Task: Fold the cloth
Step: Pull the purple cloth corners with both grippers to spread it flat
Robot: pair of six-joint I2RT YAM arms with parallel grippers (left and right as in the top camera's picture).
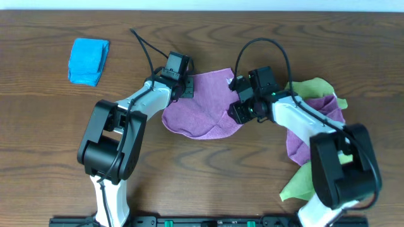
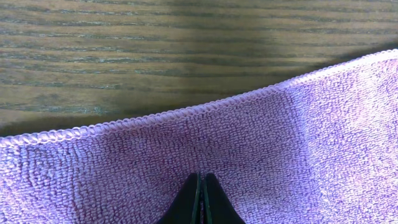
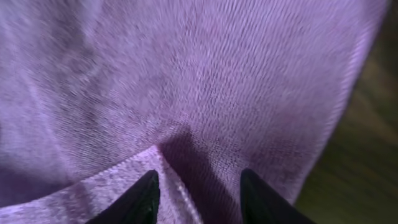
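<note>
Left jaws are clamping together on the purple cloth just behind its stitched hem, with that edge lying on the wooden surface. Right jaws are standing parted, straddling a folded edge of the same cloth, which is lying mid-surface between both arms.

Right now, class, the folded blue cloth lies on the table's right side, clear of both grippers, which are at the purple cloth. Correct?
No. The overhead view shows the folded blue cloth on the left side of the table, not the right. The rest stands: it lies clear of the left gripper and right gripper, both at the purple cloth.
</note>
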